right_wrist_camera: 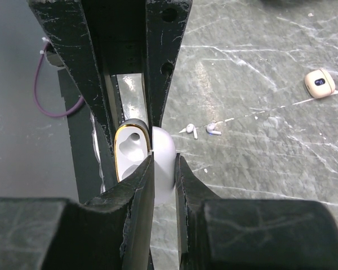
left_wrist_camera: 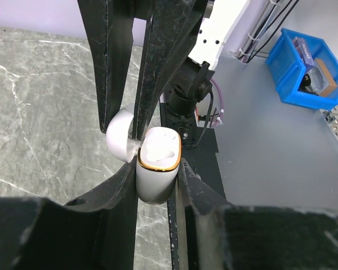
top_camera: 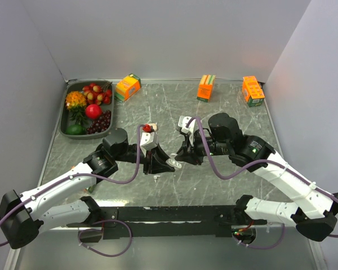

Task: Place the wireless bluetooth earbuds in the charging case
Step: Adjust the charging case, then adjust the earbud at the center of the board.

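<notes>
Nearest the lens in the left wrist view, the left gripper (left_wrist_camera: 158, 175) has its jaws clamped on the body of the charging case (left_wrist_camera: 156, 183). The case is a white shell with a gold rim at lower centre, mouth upward. Its lid (left_wrist_camera: 120, 136) hangs open to the left, pinched by the fingers (left_wrist_camera: 110, 84) of the right gripper (left_wrist_camera: 136, 128) reaching down from the top. Whether the wells hold anything cannot be told here.

In the right wrist view, the right gripper's jaws at the bottom are closed on the lid. The case body sits just left of it, and its wells look empty. Two earbuds (right_wrist_camera: 190, 130) lie close together on the table (right_wrist_camera: 242, 202) right of centre. A tan case (right_wrist_camera: 319, 83) rests at upper right, well apart.

In the top view both arms meet at mid-frame over the case.

The case looks opened and steadied, but neither earbud is seated. Both are left to pick up and insert.
</notes>
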You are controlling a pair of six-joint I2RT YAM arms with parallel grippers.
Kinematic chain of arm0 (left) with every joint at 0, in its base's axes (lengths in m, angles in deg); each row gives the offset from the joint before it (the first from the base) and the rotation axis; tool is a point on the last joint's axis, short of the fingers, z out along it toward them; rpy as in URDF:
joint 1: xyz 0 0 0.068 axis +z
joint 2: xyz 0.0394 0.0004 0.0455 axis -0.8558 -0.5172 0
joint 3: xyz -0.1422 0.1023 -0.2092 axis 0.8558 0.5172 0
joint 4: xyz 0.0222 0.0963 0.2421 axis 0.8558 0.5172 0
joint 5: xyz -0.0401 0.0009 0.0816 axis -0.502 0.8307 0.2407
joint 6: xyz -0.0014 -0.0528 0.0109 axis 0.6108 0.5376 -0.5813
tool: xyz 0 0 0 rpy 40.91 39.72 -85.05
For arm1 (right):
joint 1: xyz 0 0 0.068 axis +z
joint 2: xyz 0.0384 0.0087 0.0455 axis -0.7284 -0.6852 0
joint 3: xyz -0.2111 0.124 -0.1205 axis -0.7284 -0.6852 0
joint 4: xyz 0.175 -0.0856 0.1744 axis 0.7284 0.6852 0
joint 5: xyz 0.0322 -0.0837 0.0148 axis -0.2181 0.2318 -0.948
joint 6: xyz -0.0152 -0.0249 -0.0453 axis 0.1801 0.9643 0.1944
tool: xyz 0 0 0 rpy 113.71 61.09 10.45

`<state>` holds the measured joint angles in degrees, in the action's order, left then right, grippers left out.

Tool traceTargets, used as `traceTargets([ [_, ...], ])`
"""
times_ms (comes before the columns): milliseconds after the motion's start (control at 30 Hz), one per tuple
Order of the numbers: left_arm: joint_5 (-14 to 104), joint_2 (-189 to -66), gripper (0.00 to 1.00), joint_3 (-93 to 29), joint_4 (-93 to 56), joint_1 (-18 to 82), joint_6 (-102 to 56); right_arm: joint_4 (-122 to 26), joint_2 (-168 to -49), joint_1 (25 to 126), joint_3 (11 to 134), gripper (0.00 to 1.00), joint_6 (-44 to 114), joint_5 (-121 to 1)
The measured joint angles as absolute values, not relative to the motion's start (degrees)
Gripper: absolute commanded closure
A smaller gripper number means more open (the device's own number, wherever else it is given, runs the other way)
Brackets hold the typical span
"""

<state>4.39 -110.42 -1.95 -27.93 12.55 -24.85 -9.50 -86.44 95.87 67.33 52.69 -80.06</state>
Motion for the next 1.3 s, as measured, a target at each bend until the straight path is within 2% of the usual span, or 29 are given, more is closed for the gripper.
traceTargets([
  [200,4.7,-110.3,0.99,-1.8,-28.3,12.5,-24.8,-9.5,-86.5,95.9,67.9,0.56,51.1,-80.1],
  [333,5.5,-110.2,0.99,-0.6,-28.8,12.5,-24.8,-10.0,-86.5,95.9,68.9,0.49,49.9,-79.9],
  [400,6.2,-109.9,0.99,0.3,-29.5,12.5,-24.5,-10.5,-86.5,95.9,69.3,0.35,48.7,-79.2],
  [433,6.9,-109.5,0.99,1.0,-29.8,12.5,-24.3,-11.1,-86.3,95.5,69.3,0.16,47.6,-78.9],
  [467,7.4,-109.0,0.99,1.7,-30.5,12.5,-24.1,-11.5,-86.0,94.8,69.3,0.11,46.6,-78.6],
  [533,9.0,-107.7,0.99,3.3,-31.7,12.5,-23.2,-12.9,-85.1,92.3,69.2,0.11,43.4,-78.2],
  [667,15.2,-103.0,0.99,9.2,-37.2,12.5,-19.7,-17.2,-82.5,83.7,67.3,0.22,35.6,-76.7],
  [767,23.3,-97.0,0.99,15.1,-41.0,12.5,-15.4,-19.6,-82.1,81.8,63.4,0.33,29.8,-74.3],
  [867,31.5,-90.4,0.99,19.8,-42.2,12.6,-12.2,-21.4,-83.9,81.8,58.0,0.39,25.3,-74.5],
  [1033,42.1,-80.0,0.99,22.2,-38.9,12.6,-10.8,-23.4,-92.9,84.3,50.3,0.37,20.3,-73.1],
  [1200,48.5,-75.0,0.99,22.1,-34.4,12.6,-10.9,-23.7,-101.8,92.8,50.4,0.40,19.7,-68.1],
  [1300,50.5,-74.5,0.99,22.0,-31.5,12.6,-10.9,-25.0,-105.1,94.3,50.4,0.43,18.8,-65.2],
])
